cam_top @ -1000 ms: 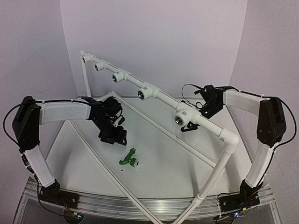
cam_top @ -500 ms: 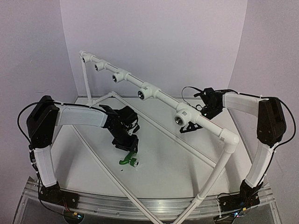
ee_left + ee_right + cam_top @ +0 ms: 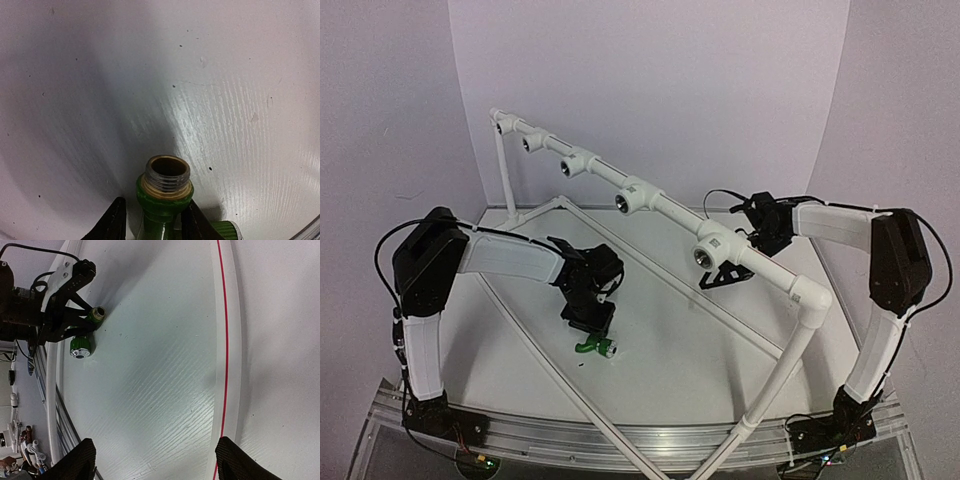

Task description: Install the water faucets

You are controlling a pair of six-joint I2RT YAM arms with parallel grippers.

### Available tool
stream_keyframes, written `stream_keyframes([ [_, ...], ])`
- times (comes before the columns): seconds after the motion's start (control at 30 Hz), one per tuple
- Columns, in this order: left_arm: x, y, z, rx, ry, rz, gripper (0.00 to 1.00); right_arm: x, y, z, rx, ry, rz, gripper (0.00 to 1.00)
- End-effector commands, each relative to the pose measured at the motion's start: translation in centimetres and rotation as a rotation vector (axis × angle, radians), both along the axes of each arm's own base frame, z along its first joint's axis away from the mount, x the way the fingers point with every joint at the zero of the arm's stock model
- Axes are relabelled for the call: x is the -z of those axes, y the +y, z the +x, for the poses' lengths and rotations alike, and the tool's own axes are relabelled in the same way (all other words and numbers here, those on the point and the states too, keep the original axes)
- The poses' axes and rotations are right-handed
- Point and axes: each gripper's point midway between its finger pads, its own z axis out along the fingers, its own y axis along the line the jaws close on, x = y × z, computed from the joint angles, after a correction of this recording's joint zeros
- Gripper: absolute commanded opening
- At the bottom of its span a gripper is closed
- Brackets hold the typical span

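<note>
green faucet point(image 3: 163, 197), left gripper point(image 3: 154, 215) angled down astride

The left arm point(image 3: 510, 258) has its elbow high, behind and left of the left pincer point(image 3: 588, 328), whose wrist tips steeply down; its fingers point(image 3: 114, 224) sit close together. The right arm point(image 3: 840, 222) reaches across from a high elbow right of the right pincer point(image 3: 722, 277), whose jaws stand spread wide.

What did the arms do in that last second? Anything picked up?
The left gripper moved right and nearer, over the green faucet, its fingers closing around it; a firm hold isn't clear yet. The faucet lies where it was; the right gripper stays open by the white pipe.
</note>
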Motion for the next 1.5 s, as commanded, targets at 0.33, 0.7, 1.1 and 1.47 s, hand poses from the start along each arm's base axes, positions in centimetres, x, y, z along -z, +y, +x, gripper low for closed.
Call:
stream_keyframes([
  [0.33, -3.3, -2.2, -0.7, 0.113, -0.148, -0.068, 0.1, -1.4, 3.2, -1.8, 0.014, 0.088, 0.133, 0.79],
  [0.7, -8.2, -4.7, -2.3, 0.321, -0.316, -0.2, 0.12, -1.3, 6.5, -4.1, -0.043, 0.154, 0.174, 0.77],
  [1.1, -11.5, -6.6, -2.4, 0.346, -0.421, -0.277, 0.12, -1.3, 10.8, -5.0, -0.026, 0.268, 0.221, 0.58],
  [1.47, -12.7, -8.0, -3.4, 0.377, -0.471, -0.279, 0.13, -1.8, 13.2, -4.8, 0.012, 0.381, 0.287, 0.51],
])
